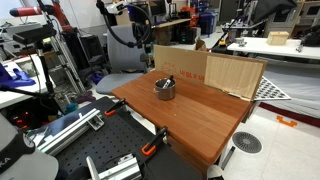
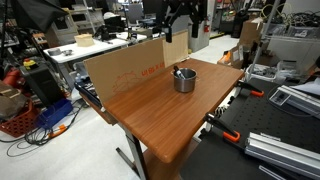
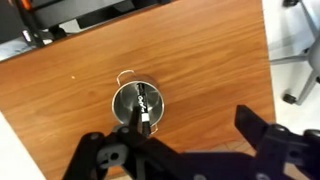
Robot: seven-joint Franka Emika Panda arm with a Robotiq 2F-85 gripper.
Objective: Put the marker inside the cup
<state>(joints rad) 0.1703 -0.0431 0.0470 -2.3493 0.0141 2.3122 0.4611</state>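
Observation:
The grey metal cup point(image 3: 138, 105) stands upright on the wooden table point(image 3: 210, 60). The dark marker point(image 3: 143, 110) with a pale end lies inside it, leaning on the rim. The cup also shows in both exterior views point(image 1: 164, 88) point(image 2: 184, 80), with the marker sticking up from it point(image 2: 179, 71). My gripper point(image 3: 185, 140) is open and empty, high above the table and off to the side of the cup. In an exterior view it hangs above the table's back edge point(image 2: 178, 22).
Brown cardboard panels point(image 1: 215, 70) point(image 2: 125, 70) stand along the table's back edge behind the cup. Orange clamps point(image 1: 150, 148) point(image 2: 232, 135) sit along the edge of the black board beside the table. Lab benches and equipment surround the table.

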